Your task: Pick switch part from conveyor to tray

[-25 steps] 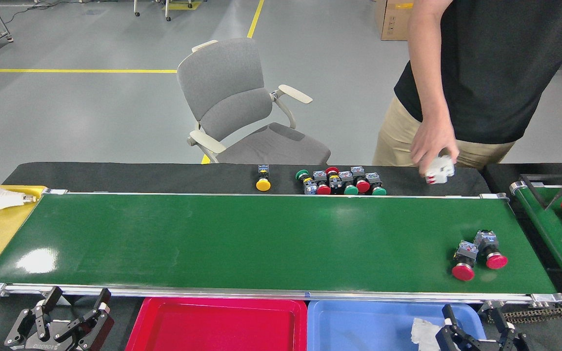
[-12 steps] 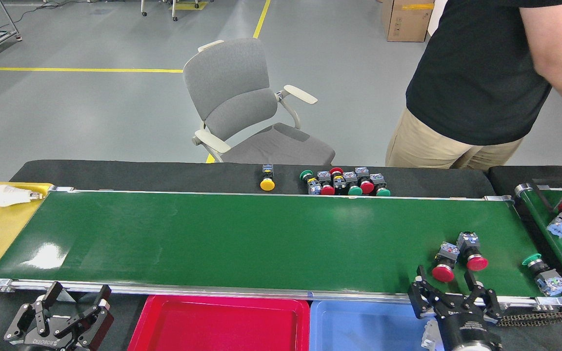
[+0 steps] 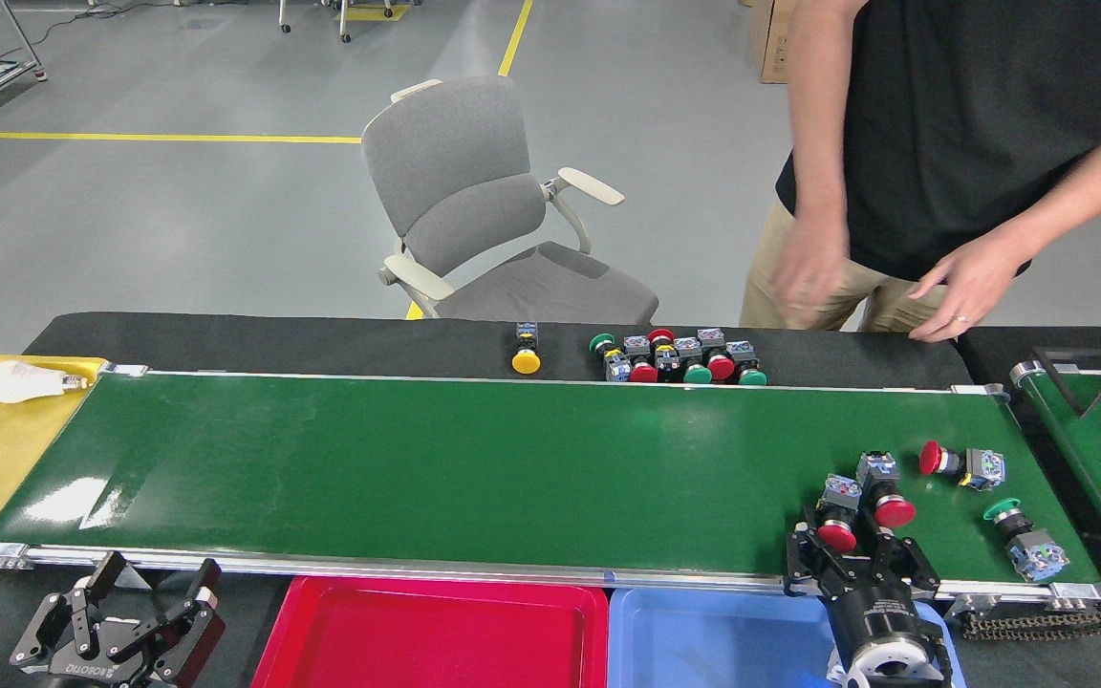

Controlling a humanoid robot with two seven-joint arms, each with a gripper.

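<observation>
Risk at the grasp: right gripper (image 3: 854,552), jaws closing, reaches over the near rail of the conveyor (image 3: 474,459) to two red switch parts lying touching one another, the nearer (image 3: 837,521) between the fingertips and the farther (image 3: 883,495) beside it. Closing on the nearer could nudge or pinch its neighbour, since the two heads leave little room for a finger between them; the round cap may also roll out of the jaws. A third red switch part (image 3: 961,462) and a green one (image 3: 1024,543) lie farther right on the belt. The person's hand (image 3: 966,287) hovers near the far right corner (a possible intrusion). The blue tray (image 3: 713,640), the likely destination, is cut off by the lower edge and partly hidden by the arm. Left gripper (image 3: 135,621) rests open below the rail, beside the red tray (image 3: 426,640).
</observation>
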